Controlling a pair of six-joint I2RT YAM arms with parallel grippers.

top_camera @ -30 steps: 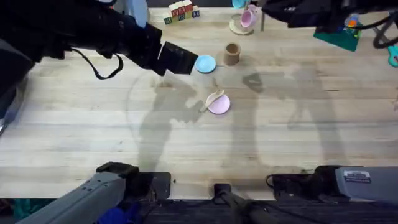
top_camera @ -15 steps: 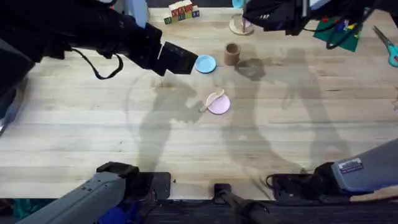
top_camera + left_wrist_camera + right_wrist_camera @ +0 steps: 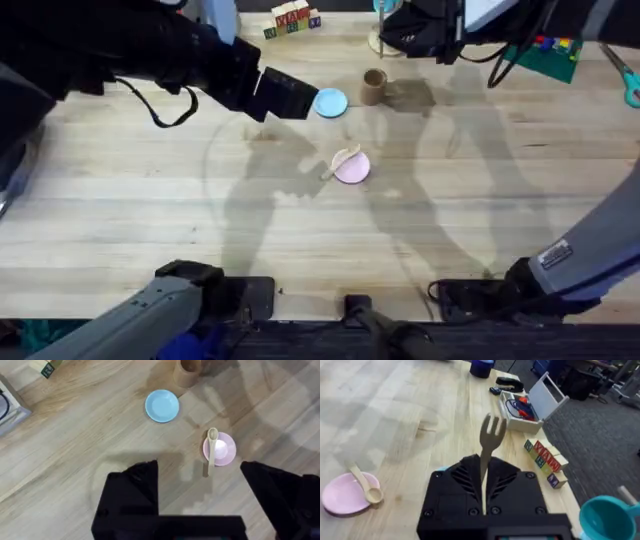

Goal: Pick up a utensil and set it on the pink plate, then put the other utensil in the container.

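Right pincer point(image 3: 484, 491): pinching the other utensil point(image 3: 490, 445), prongs outward, raised near the container point(image 3: 374, 86).
Left pincer point(image 3: 200, 475): spread, above the bench point(image 3: 150, 200).
The utensil point(image 3: 343, 160): bowl resting on the pink plate point(image 3: 354, 169), handle overhanging.

Bare table point(image 3: 150, 190) lies open all around the pink plate point(image 3: 353, 168). Near the cup point(image 3: 374, 86), the blue plate point(image 3: 331, 102) and left gripper point(image 3: 290, 95) crowd one side.
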